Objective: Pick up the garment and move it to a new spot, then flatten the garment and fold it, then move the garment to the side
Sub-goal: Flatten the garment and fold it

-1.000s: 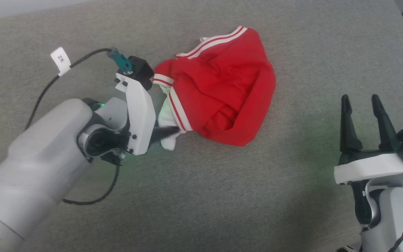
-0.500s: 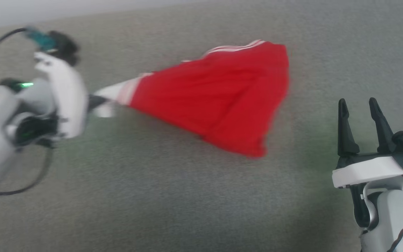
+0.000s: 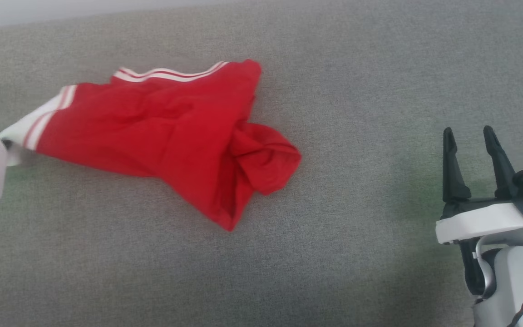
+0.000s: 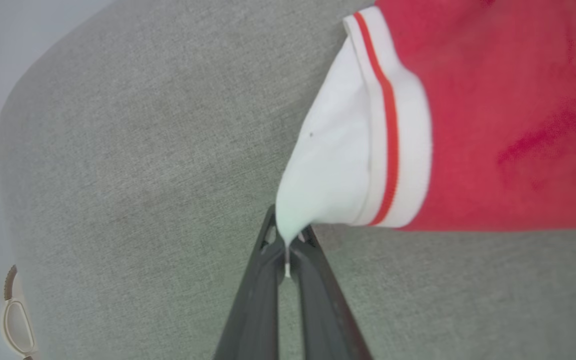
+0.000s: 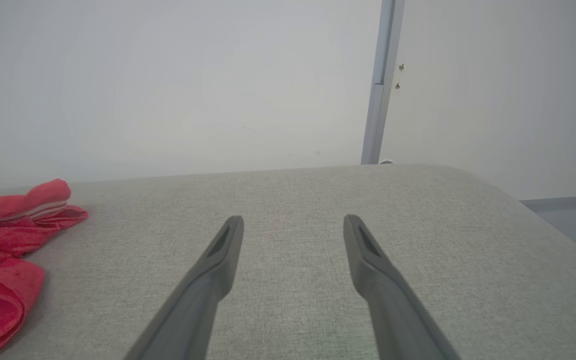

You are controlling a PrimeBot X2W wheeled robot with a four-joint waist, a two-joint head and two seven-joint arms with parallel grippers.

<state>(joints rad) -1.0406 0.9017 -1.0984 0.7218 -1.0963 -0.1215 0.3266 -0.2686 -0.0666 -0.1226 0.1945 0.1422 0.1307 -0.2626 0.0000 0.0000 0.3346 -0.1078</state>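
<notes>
**Item:** garment (image 3: 152, 136) — red jersey with white striped trim.
**Location:** left half of the bench (image 3: 334, 254), drawn out long where a second ago it lay bunched nearer the middle.
**Change:** the left tool (image 4: 286, 247) has pressed together on the tip of the white sleeve (image 4: 333, 165) and hauled leftward. The relocation step is judged under way and flattening not begun, as the far end is folded over itself.
**Right tool** (image 3: 468, 131)**:** spread, idle, well apart from the cloth.
**Views:** the left wrist view shows the pinch itself, which the head view cuts off at its edge — the right wrist view shows red folds lying low on the bench.
</notes>
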